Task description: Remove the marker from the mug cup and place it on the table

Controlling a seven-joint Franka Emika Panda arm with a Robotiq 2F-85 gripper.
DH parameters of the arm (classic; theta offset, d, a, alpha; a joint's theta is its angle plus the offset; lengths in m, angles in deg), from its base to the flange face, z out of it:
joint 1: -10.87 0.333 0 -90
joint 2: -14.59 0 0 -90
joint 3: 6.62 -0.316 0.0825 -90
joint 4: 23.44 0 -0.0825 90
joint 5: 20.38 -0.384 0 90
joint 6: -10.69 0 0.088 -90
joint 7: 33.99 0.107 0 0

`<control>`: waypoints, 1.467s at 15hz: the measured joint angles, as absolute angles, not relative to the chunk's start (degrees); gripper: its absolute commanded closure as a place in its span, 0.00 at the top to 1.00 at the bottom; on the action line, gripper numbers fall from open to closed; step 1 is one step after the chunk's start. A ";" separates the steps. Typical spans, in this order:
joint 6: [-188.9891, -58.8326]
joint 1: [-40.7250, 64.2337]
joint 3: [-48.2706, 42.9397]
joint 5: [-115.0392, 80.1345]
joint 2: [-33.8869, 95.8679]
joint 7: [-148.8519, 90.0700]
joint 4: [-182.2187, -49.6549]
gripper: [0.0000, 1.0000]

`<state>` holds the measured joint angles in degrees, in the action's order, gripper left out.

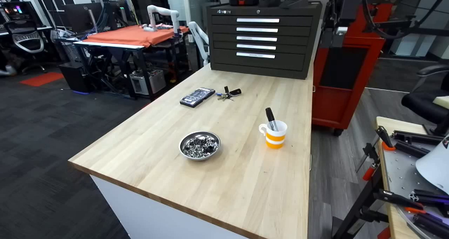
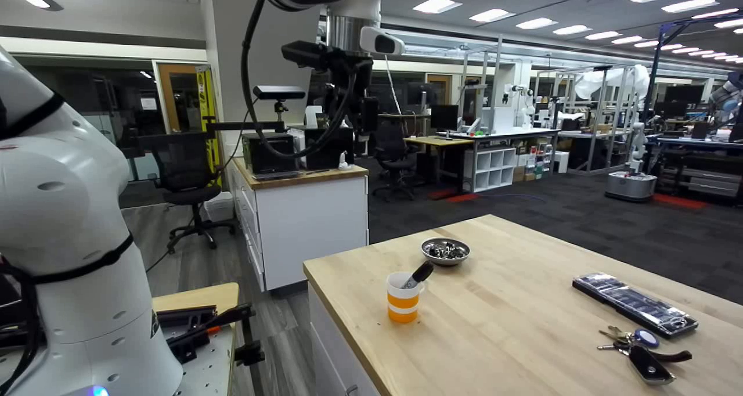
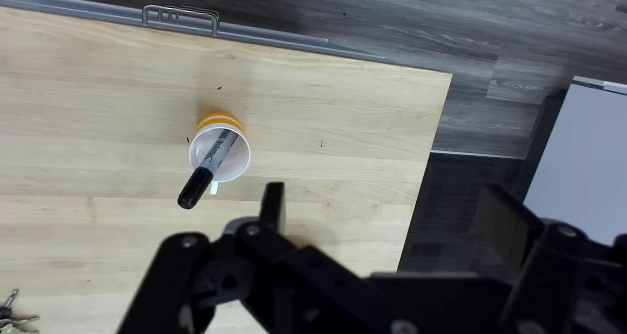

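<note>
The black-capped marker point(image 1: 270, 115) stands tilted in the orange-and-white mug cup point(image 1: 275, 138), cap end sticking out above the rim. Both also show in an exterior view, the marker point(image 2: 419, 274) leaning out of the mug point(image 2: 402, 304). The mug is upright on the light wood table point(image 1: 238, 186), near its long edge. In the wrist view, the marker point(image 3: 208, 165) and mug point(image 3: 238, 161) lie left of my gripper point(image 3: 384, 197). My gripper is open with nothing between its fingers. It hangs high above the table's edge in an exterior view point(image 2: 364, 126), apart from the mug.
A metal bowl point(image 1: 197, 158) of small metal parts stands on the table near the mug. A flat dark device point(image 1: 197, 97) and a bunch of keys point(image 1: 228, 93) lie further along the table. A dark tool chest point(image 1: 261, 63) stands at the table's end.
</note>
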<state>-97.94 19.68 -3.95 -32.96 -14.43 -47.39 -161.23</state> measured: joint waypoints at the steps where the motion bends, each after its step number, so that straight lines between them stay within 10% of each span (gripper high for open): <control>1: -97.94 19.68 -3.95 -32.96 -14.43 -47.39 -161.22 1.00; 22: -109.38 15.10 -6.52 -20.88 -7.74 -45.30 -161.46 1.00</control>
